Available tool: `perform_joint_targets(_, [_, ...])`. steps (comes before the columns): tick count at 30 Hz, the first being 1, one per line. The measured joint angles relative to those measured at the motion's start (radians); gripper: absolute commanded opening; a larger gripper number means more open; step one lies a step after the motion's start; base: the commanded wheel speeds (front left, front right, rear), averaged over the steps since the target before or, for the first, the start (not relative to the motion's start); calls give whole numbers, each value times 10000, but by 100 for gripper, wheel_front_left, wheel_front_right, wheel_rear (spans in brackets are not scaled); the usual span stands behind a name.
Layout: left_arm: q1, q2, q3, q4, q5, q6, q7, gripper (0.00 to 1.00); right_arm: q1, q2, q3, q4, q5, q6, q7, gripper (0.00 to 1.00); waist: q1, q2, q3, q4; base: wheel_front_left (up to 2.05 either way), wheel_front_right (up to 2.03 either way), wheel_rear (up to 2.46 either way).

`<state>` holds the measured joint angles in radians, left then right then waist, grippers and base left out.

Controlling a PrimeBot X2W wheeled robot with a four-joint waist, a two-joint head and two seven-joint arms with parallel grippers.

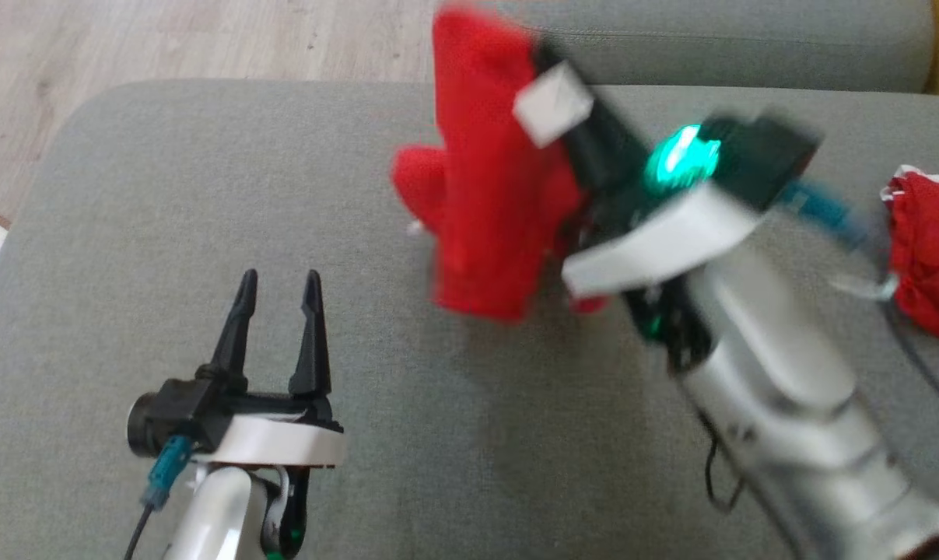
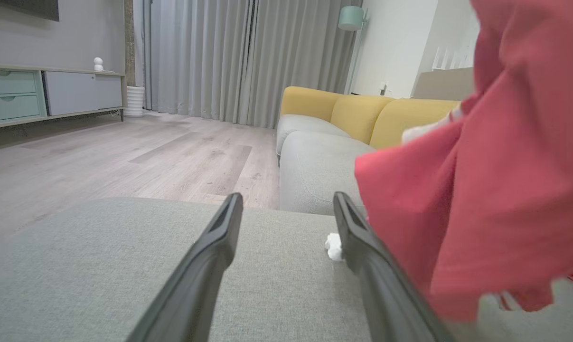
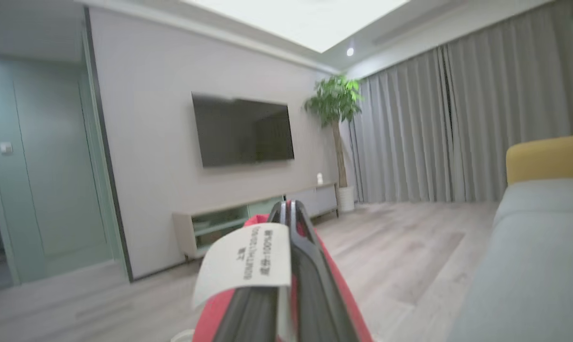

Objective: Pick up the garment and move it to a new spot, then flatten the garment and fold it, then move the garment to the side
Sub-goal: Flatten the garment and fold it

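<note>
Clearly, right wrist view resolves garment (image 3: 210, 323) label (image 3: 248, 259) print; head view blurred.

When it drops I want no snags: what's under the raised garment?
Grey cushion and a small white scrap beside the garment. The patch it covers is hidden.

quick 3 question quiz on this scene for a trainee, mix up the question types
1. True or false: the left gripper stands open and empty.
2. The right gripper is shut on: A) the red fabric garment; B) a yellow cushion; C) nothing.
3. Fill in: the lifted garment hangs over a grey fabric ____.
Key: 1 true; 2 A; 3 sofa seat.
</note>
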<state>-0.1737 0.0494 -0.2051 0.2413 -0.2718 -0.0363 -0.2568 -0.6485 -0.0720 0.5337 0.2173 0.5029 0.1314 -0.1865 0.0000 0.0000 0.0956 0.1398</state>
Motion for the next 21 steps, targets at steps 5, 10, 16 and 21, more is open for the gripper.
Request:
perform_joint_targets(5, [0,-4,86,-50,0,-2,0,100,-1683,-4,-15,-77,1559,0,-213,0,1,0,18,-174,0,0,0])
perform_joint_targets(10, [0,-13,-27,-56,-12,12,0,100,-3011,-31,-662,936,2366,0,-385,0,0,0,-12,-204,0,0,0])
perform_joint_targets(16, [-4,-13,-92,-180,-21,69,0,100,-1469,-1574,-1659,3379,2560,0,395,0,0,0,162,-191,0,0,0])
perform_joint_targets(21, [-6,-15,-84,-196,-96,94,0,100,151,-2525,-2596,5496,1377,0,1022,96,0,0,299,-369,0,0,0])
